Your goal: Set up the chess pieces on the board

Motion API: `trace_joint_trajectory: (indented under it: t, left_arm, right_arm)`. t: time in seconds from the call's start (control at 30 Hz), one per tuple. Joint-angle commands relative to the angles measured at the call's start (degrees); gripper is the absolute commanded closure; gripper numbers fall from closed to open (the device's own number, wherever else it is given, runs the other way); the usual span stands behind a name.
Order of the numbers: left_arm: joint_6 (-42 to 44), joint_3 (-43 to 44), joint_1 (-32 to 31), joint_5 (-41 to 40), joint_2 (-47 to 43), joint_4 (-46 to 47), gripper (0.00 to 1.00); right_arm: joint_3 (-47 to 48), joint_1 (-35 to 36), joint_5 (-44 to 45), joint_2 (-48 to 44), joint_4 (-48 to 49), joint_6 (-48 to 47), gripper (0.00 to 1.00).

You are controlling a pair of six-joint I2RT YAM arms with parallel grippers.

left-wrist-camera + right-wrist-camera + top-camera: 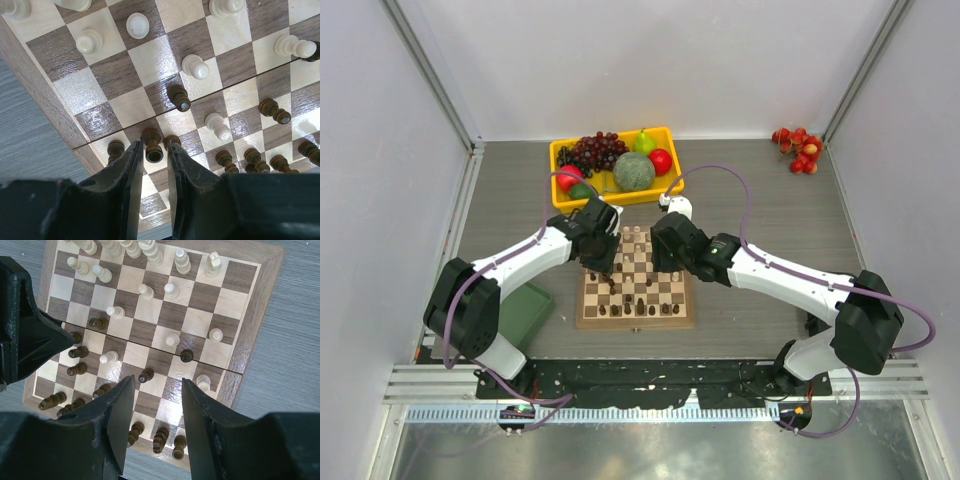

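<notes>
Left hand point(155, 146), angled down, straddles dark pawn point(153, 153).

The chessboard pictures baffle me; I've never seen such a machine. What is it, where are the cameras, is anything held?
Robot: a left arm and a right arm bolted at the table's near edge. One picture looks down from above; the others come from a camera on each wrist. On the table: the board with pale and dark chess pieces, a yellow tray of fruit, a green tray, red fruits. The left gripper straddles a dark piece; whether it grips, I cannot tell. The right gripper hangs open, empty.
</notes>
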Motion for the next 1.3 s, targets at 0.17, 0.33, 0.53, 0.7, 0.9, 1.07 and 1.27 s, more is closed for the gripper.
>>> trace_joint_trajectory:
  t: [0.17, 0.33, 0.53, 0.7, 0.9, 1.07, 1.27]
  left_arm:
    - [1.2, 1.7, 0.2, 0.1, 0.4, -0.9, 0.70]
    - [1.4, 1.6, 0.2, 0.2, 0.6, -1.2, 0.70]
    - [1.4, 1.2, 0.2, 0.2, 0.7, -0.9, 0.73]
    - [1.8, 1.5, 0.2, 0.6, 0.6, -0.8, 0.82]
    - [2.1, 2.1, 0.2, 0.1, -2.2, -1.3, 0.86]
    - [2.3, 3.2, 0.2, -2.8, -7.1, -2.4, 0.88]
    - [1.7, 3.6, 0.2, -3.5, -12.9, -4.1, 0.89]
  right_arm:
    - [0.4, -0.3, 0.6, -1.5, 2.1, 0.9, 0.52]
    - [0.7, -0.3, 0.3, -1.2, 2.1, 0.8, 0.51]
    - [0.6, -0.5, 0.3, -1.4, 2.1, 0.8, 0.52]
    - [0.5, -0.5, 0.4, -1.4, 2.1, 1.0, 0.52]
    - [0.3, -0.5, 0.5, -1.8, 2.1, 0.9, 0.52]
    - [0.4, -0.5, 0.3, -1.7, 2.1, 1.1, 0.52]
    - [0.5, -0.4, -0.3, -1.3, 2.5, 1.2, 0.51]
